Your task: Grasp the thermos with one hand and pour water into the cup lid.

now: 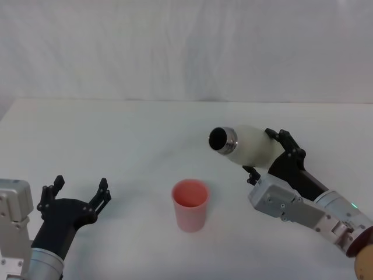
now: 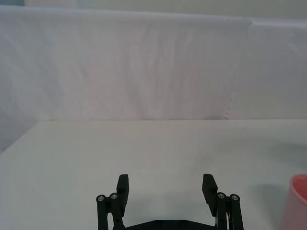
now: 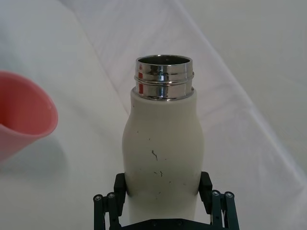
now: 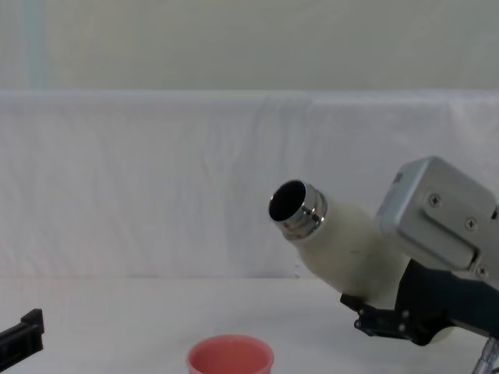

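My right gripper [image 1: 269,153] is shut on the cream-white thermos [image 1: 247,146] and holds it off the table, tilted with its open steel neck [image 1: 222,140] pointing left. The thermos [image 4: 343,241] mouth hangs above and to the right of the pink cup lid [image 1: 190,204], which stands upright on the white table. In the right wrist view the thermos [image 3: 162,143] sits between my fingers [image 3: 120,187], with the cup lid [image 3: 21,115] off to one side. My left gripper [image 1: 80,192] rests open near the front left, apart from the cup lid [image 2: 297,201].
A white cloth covers the table [image 1: 116,134] and a white backdrop [image 4: 156,171] rises behind it.
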Controlling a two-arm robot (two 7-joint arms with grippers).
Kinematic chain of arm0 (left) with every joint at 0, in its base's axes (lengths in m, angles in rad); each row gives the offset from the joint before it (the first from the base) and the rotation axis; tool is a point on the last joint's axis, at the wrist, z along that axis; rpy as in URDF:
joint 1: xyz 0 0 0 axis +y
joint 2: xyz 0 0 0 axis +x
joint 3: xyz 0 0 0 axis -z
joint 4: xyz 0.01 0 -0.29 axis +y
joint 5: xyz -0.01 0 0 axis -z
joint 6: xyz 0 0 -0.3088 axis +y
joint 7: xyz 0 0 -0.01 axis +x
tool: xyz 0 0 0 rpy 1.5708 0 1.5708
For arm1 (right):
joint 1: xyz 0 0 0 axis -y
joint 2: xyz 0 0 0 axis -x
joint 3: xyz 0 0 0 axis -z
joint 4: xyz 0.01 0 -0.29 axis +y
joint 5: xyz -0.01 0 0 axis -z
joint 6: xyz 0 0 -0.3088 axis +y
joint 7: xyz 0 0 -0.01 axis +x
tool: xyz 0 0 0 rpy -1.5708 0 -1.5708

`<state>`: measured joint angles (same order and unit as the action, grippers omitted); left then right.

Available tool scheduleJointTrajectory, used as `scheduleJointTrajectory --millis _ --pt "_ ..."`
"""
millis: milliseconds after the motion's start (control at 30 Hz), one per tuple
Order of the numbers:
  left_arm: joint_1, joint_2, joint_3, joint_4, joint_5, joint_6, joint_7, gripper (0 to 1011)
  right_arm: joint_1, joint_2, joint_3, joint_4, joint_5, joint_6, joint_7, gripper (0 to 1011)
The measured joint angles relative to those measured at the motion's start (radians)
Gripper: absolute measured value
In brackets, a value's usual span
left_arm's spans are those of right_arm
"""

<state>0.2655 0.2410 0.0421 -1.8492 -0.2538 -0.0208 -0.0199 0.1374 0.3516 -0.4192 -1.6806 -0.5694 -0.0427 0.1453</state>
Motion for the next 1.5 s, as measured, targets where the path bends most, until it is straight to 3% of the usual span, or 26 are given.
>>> scheduleJointTrajectory --millis 967,1500 --pt "0.000 0.000 0.000 0.000 0.000 0.000 0.000 1001 0.019 0.031 -0.060 0.026 -0.130 0.004 -0.017 946" --pt "0.000 0.000 0.000 0.000 0.000 0.000 0.000 1001 0.036 0.056 -0.096 0.032 -0.231 0.022 -0.046 946"
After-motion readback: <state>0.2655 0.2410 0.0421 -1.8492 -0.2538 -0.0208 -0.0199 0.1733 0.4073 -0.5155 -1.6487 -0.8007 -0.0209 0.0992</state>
